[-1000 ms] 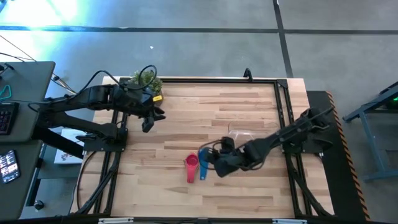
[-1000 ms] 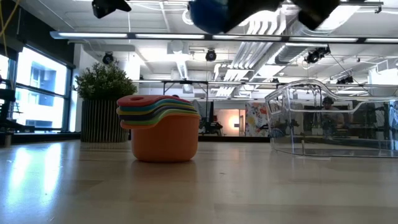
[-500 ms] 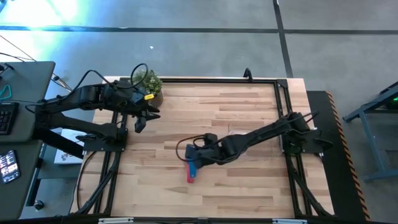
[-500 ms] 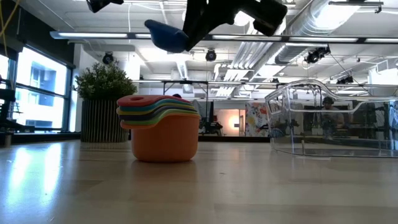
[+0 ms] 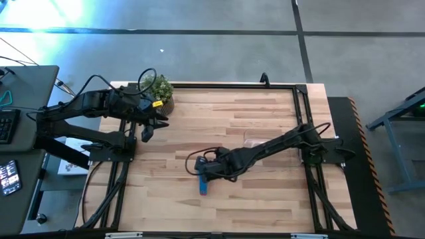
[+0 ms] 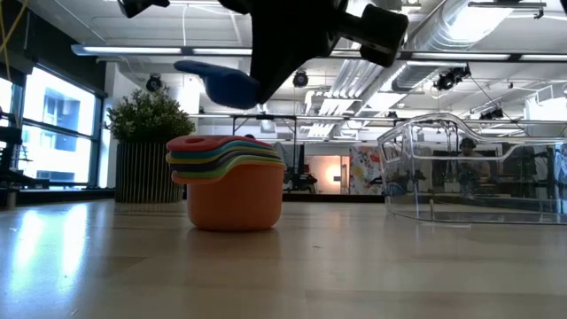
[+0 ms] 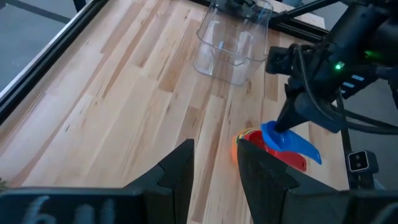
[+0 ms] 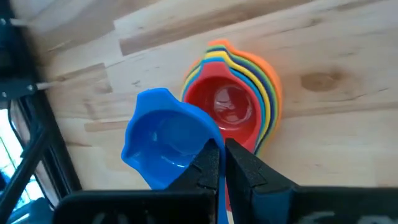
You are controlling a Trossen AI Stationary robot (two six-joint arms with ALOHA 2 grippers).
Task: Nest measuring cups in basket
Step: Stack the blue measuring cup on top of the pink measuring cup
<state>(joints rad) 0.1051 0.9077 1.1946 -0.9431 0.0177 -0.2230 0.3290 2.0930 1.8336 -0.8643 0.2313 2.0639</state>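
A stack of nested measuring cups (image 6: 235, 190), orange outermost and red innermost (image 8: 227, 106), stands open side up on the wood left of the table's middle. My right gripper (image 8: 219, 163) is shut on a blue cup (image 8: 165, 137) that hangs just above the stack (image 7: 249, 138). In the high view this gripper (image 5: 207, 169) hides the stack. The clear basket (image 6: 478, 168) stands on the table to the right of the stack (image 7: 233, 40). My left gripper (image 7: 214, 177) waits open, with nothing in it, near the table's far left (image 5: 147, 129). My right gripper pinches the blue cup between its two fingers at the bowl's rim (image 8: 202, 149), where the handle begins. The fingers (image 8: 245, 165) slant down from the table's right. The cup (image 6: 221, 81) hangs tilted, clear of the stack, with its handle (image 5: 203, 187) toward the near edge.
A potted green plant (image 5: 157, 86) stands at the far left corner. Dark frame rails (image 5: 302, 113) run along the table's sides. Bare wood lies between the stack and the basket (image 6: 345, 230) and along the near edge.
My right gripper has carried the blue cup toward the table's left and somewhat down, from beside the stack to right over it, tipping steeper on the way. My left gripper has drawn back a little toward the left edge, still open.
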